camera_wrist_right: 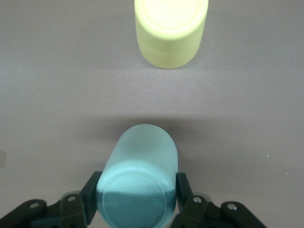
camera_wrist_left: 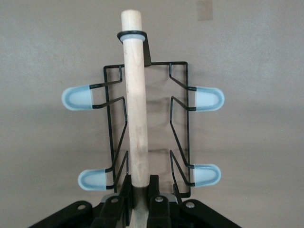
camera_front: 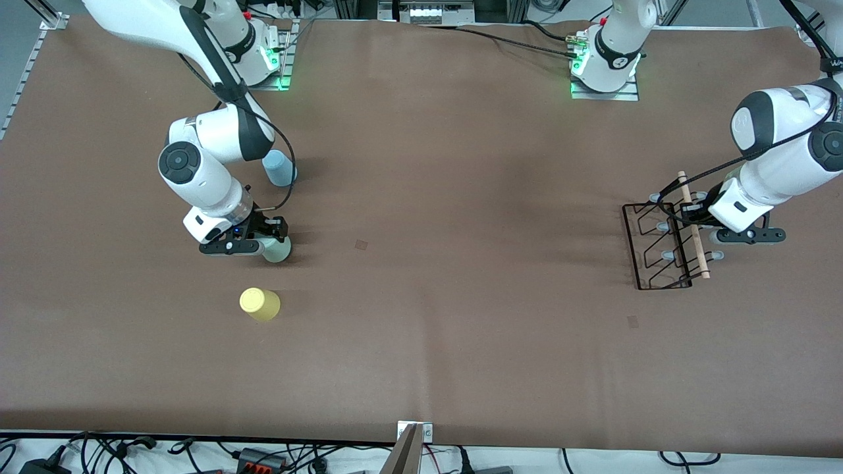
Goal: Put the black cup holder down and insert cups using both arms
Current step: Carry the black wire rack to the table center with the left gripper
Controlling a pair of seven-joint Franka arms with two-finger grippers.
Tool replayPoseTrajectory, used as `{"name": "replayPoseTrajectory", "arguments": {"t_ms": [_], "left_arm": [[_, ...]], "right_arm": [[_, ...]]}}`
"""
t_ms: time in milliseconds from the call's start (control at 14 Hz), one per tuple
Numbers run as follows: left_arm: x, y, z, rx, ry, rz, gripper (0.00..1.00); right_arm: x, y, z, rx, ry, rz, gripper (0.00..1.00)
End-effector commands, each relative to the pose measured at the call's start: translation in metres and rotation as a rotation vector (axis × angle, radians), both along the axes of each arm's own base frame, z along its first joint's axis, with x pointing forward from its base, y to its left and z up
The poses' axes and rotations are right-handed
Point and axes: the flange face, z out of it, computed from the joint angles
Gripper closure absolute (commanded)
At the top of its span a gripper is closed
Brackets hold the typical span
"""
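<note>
The left gripper (camera_wrist_left: 137, 202) grips the thin black wire cup holder (camera_front: 662, 247) by its wooden rod handle (camera_wrist_left: 135, 118). The right gripper (camera_wrist_right: 137, 199) clasps the pale green plastic cup (camera_wrist_right: 138, 178) between its fingers (the yellow cup (camera_wrist_right: 171, 31) stands just ahead). Next, I judge, the rack needs placing centrally.

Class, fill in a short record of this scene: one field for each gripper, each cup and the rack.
left gripper: shut on wooden handle of black cup holder
right gripper: around pale green cup
yellow cup: free on table, nearest the front camera
light blue cup: free, farthest of the three
</note>
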Motion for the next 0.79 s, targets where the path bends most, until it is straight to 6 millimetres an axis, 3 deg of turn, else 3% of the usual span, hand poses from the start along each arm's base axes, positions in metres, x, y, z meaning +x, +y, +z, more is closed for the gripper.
{"name": "replayPoseTrajectory", "arguments": {"t_ms": [0,143,214,429,571,714], "left_arm": [[0.014,-0.007,0.052,0.016,-0.036,-0.036,0.99],[0.029,-0.022,0.092,0.012,0.003,-0.057,0.99],[0.037,-0.041,0.111,0.010,0.005,-0.083,0.99],[0.046,-0.124,0.154,-0.002,-0.017,-0.222,0.99],[0.039,-0.188,0.170,-0.015,-0.026,-0.332,0.99],[0.031,-0.241,0.168,-0.040,-0.022,-0.373,0.99]], "right_arm": [[-0.004,-0.002,0.008,-0.008,0.008,0.015,0.94],[-0.006,-0.002,0.005,-0.011,0.021,0.011,0.94],[-0.005,-0.003,0.005,-0.011,0.021,0.011,0.94],[-0.003,-0.003,0.010,-0.010,0.011,0.014,0.94],[-0.001,-0.006,0.018,-0.009,-0.003,0.017,0.93],[0.001,-0.013,0.025,-0.010,-0.011,0.019,0.93]]}}
